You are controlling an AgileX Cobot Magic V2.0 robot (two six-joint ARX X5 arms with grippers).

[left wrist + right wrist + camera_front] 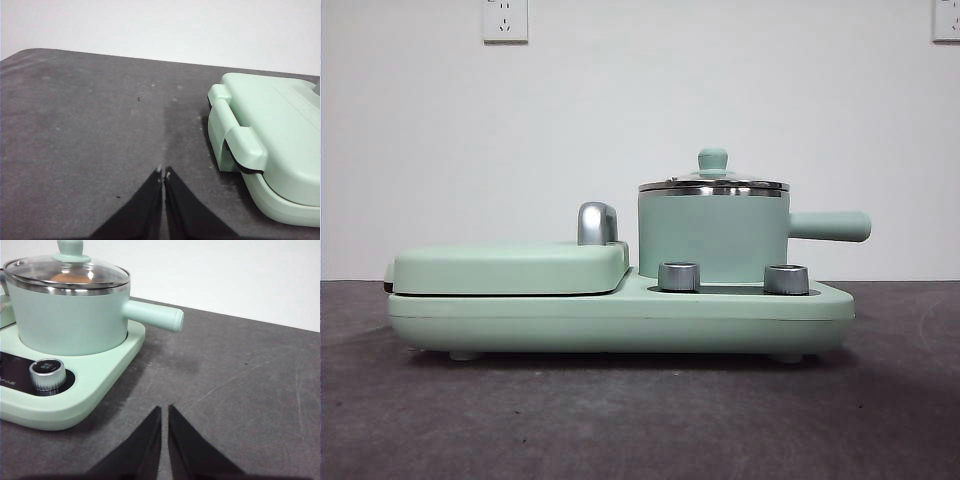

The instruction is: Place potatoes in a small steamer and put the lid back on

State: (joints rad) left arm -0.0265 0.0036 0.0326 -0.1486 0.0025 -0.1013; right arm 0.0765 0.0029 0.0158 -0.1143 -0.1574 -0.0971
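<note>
My left gripper point(163, 174): jaws pressed together, empty, over bare table point(90, 130) beside the griddle cover point(280, 130) | my right gripper point(164, 409): jaws nearly together, empty, near the base point(100, 385) | small steamer point(712, 238) stands on the base, lid point(713, 183) on it | potatoes point(70, 277) orange under the glass | two knobs point(679, 276) in front.
</note>
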